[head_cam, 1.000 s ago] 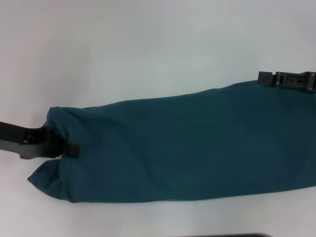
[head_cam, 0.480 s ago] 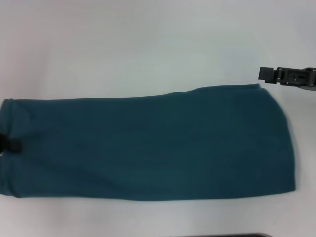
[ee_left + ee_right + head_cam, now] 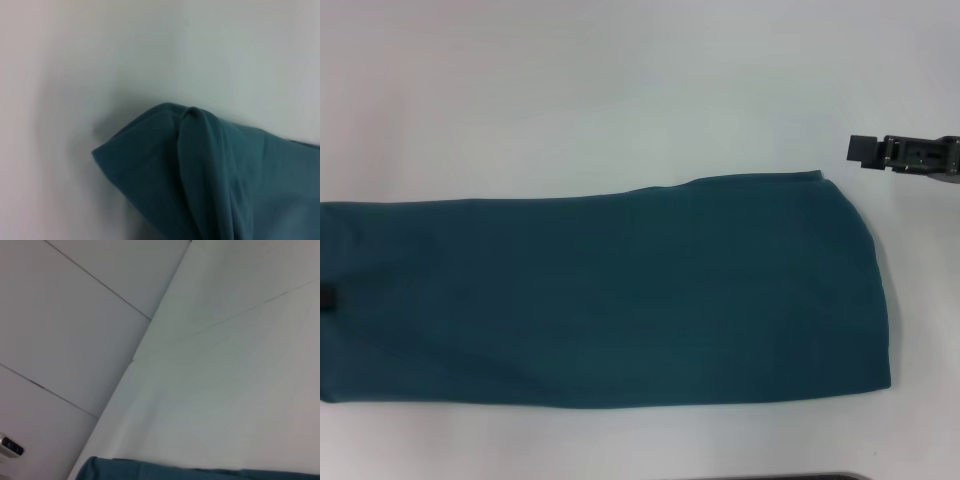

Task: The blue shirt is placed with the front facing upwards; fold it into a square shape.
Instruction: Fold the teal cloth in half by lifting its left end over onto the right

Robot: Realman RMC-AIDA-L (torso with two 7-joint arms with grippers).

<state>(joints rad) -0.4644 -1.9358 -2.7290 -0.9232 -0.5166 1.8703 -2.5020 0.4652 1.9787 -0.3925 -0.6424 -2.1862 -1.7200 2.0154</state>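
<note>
The blue shirt [image 3: 620, 290] lies folded into a long flat band across the white table, plain teal side up, with no lettering showing. Its left end runs out of the head view and its right end stops short of the table's right side. A small black tip of my left gripper [image 3: 327, 298] rests on the cloth at the picture's left edge, shut on the shirt. The left wrist view shows a bunched, folded end of the shirt [image 3: 215, 175]. My right gripper [image 3: 861, 150] hovers just beyond the shirt's far right corner, clear of the cloth.
The white table [image 3: 620, 90] extends behind and in front of the band. A dark strip [image 3: 770, 477] shows at the near edge of the head view. In the right wrist view the shirt's edge [image 3: 200, 474] lies below pale wall panels [image 3: 75, 315].
The shirt has slid to the left and stretched flat, its left end leaving the head view with the left gripper. The right gripper has stayed in place, now apart from the cloth.
</note>
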